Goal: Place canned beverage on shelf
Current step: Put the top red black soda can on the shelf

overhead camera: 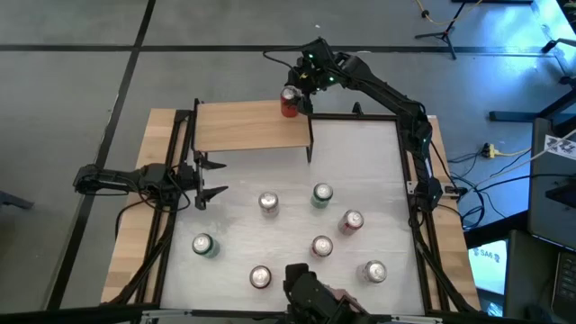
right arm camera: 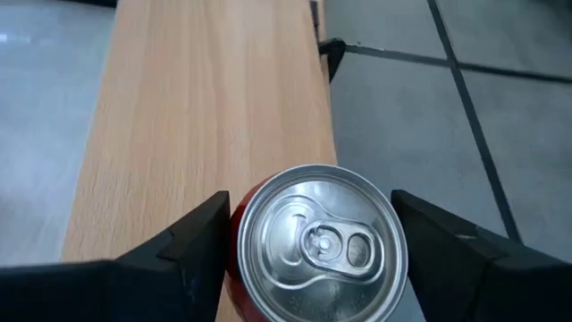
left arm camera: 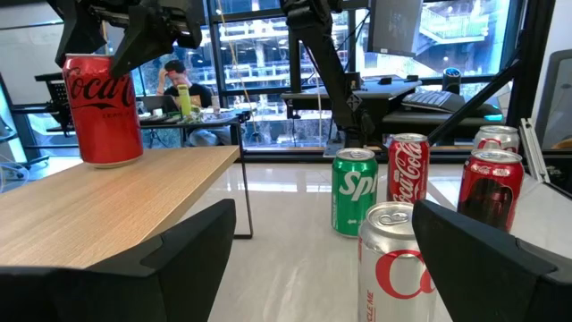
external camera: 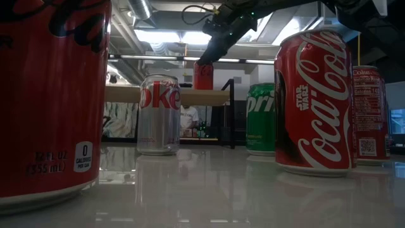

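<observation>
A red cola can (overhead camera: 289, 102) stands upright on its base on the shelf (overhead camera: 252, 126), a light-wood board on thin black legs, near the board's far right corner. My right gripper (overhead camera: 295, 90) reaches down to it from the far right, its fingers shut on either side of the can (right arm camera: 313, 246). In the left wrist view the can (left arm camera: 103, 112) shows on the board (left arm camera: 107, 197) under the dark fingers. My left gripper (overhead camera: 219, 177) waits open and level at the table's left side, beside the shelf's near edge, with nothing between its fingers. My right gripper pinches the can's upper wall (right arm camera: 234, 250) between its two fingers (right arm camera: 201, 241), one on each opposite side just below the rim. The fingers come slanting down from the far right. The can is upright, and its base rests on the shelf board.
Several more cans stand on the white tabletop in front of the shelf: silver (overhead camera: 268, 203), green (overhead camera: 322, 194), red (overhead camera: 351, 221) and others nearer the front edge. A dark camera mount (overhead camera: 310, 292) sits at the near edge. Most of the shelf board to the can's left is bare.
</observation>
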Motion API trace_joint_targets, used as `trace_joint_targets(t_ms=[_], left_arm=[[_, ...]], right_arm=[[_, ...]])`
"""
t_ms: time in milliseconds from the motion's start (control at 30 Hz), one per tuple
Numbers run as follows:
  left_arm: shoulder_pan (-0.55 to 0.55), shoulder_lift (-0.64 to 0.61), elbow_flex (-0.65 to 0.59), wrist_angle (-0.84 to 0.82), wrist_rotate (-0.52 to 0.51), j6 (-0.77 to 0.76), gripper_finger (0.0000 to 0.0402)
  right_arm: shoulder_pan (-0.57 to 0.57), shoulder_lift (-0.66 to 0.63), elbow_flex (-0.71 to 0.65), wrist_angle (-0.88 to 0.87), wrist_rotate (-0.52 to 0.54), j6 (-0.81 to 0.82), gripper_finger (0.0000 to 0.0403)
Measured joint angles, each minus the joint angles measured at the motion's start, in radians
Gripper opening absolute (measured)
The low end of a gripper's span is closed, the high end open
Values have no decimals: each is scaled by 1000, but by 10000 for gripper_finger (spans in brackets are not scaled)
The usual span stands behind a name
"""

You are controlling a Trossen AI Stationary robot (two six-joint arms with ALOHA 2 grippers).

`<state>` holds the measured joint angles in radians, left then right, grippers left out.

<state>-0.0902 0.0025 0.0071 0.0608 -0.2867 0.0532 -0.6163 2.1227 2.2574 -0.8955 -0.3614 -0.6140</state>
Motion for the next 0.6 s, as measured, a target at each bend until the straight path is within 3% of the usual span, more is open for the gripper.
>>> trace_joint_targets(t_ms=[200,600], left_arm=[[0,0,0,0,0,0,330],[0,0,0,0,0,0,330]], right_arm=[[0,0,-1,-6,-54,-77,271],[-1,2,-2,13,-31,-125,273]])
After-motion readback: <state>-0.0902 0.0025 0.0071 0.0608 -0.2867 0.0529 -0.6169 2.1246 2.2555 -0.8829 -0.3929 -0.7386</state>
